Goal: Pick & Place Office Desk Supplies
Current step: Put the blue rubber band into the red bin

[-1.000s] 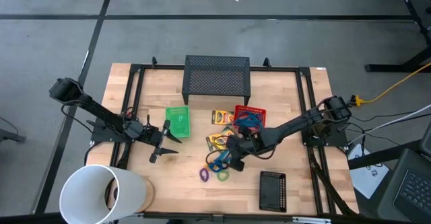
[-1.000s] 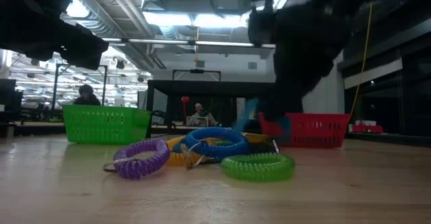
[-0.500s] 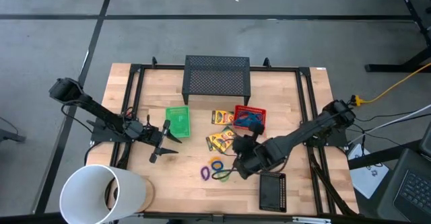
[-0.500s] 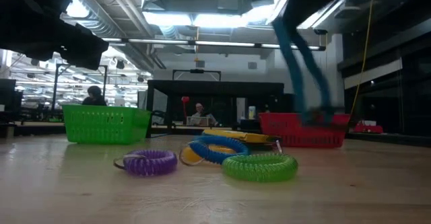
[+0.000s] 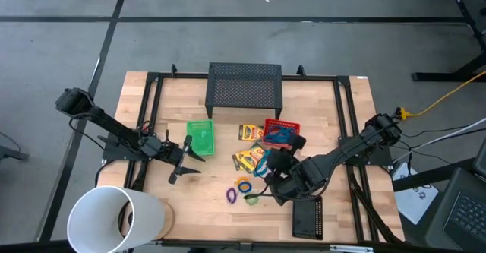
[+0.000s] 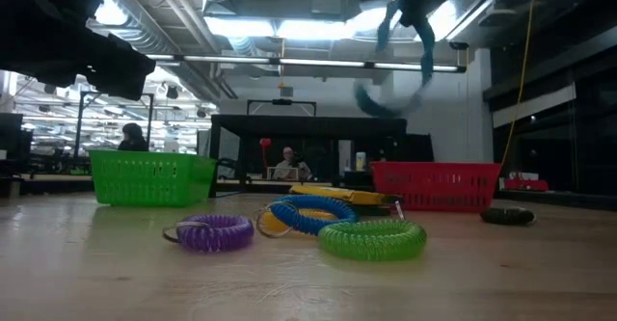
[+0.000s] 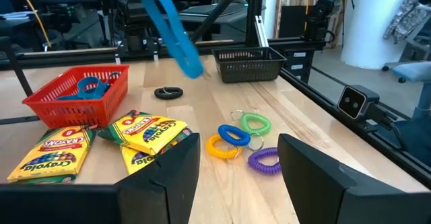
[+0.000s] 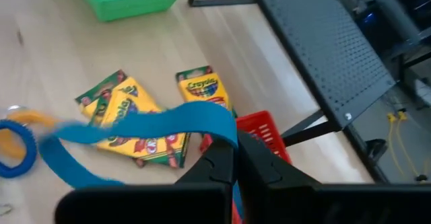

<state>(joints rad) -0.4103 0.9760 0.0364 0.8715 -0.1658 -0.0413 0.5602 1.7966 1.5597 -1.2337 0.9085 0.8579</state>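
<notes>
high view: the right gripper (image 5: 267, 175) hangs over table centre, the left gripper (image 5: 184, 156) waits spread at nine o'clock. right wrist view: fingers pinch the blue strap (image 8: 141, 126) mid-length; probably light, limp, swinging. low view: it dangles at one o'clock.

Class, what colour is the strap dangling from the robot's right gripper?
Blue. The flat blue strap hangs from the shut right gripper; the right wrist view shows it best.
</notes>
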